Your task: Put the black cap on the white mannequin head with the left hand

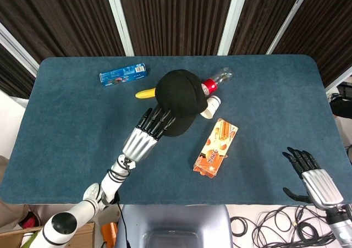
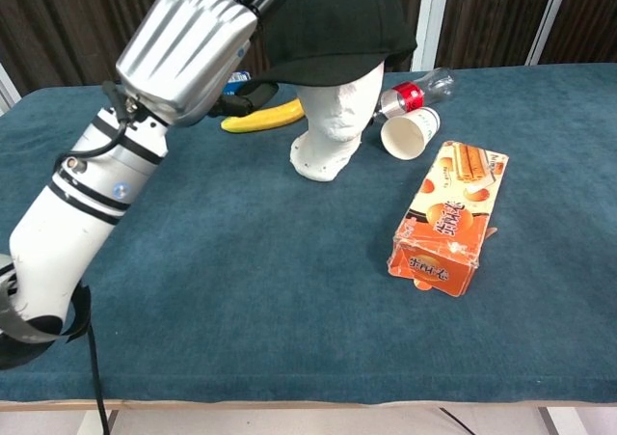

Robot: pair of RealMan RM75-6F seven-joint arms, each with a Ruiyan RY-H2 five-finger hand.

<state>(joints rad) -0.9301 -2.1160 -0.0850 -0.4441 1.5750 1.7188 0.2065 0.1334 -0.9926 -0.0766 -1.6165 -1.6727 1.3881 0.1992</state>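
Black cap (image 2: 333,20) seated on mannequin head (image 2: 333,117), brim toward camera; left robot hand (image 1: 148,132) flat, fingers resting on cap.
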